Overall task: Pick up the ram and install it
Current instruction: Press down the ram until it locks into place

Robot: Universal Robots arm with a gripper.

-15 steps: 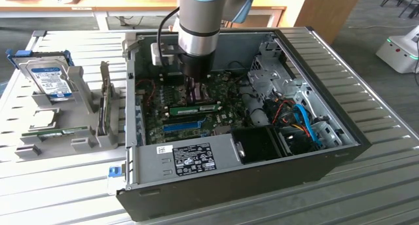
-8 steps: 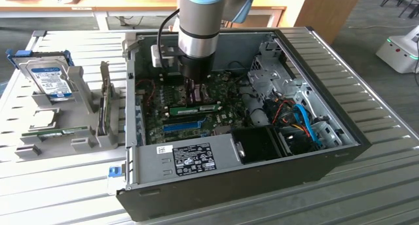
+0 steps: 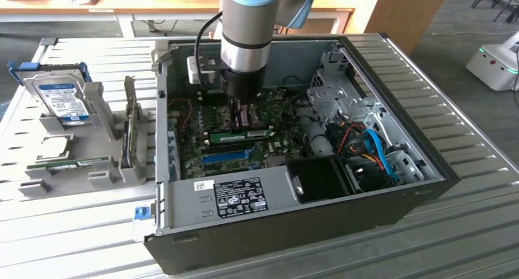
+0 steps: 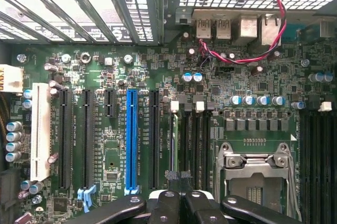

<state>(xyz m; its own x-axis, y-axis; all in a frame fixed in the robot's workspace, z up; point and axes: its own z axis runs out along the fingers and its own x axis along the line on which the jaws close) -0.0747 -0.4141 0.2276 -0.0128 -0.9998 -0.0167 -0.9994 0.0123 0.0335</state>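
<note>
**Ram seated in the case, gripper clenched just above it**

Your ram (image 3: 240,135) lies flat-edged in a slot on the motherboard (image 3: 268,146), a narrow green stick with a pale label, just below the gripper (image 3: 242,116). Judge it as light, thin and stiff, but fragile: the chips and contact edge want no sideways force, so any hold belongs on the long top edge, squarely, near the middle. The gripper is clenched with its fingers (image 4: 181,205) pressed together; you cannot tell from here whether they touch the stick or hang just over it. In the wrist view the blue slot (image 4: 131,137) sits beside the black ones, well clear of the processor socket (image 4: 256,174).

Around it the open computer case (image 3: 422,188) rests on a slatted metal bench (image 3: 65,230). On the exterior view's left a grey holder (image 3: 106,169) carries a hard drive (image 3: 63,96) and another green stick (image 3: 69,165). Desks stand behind.
</note>
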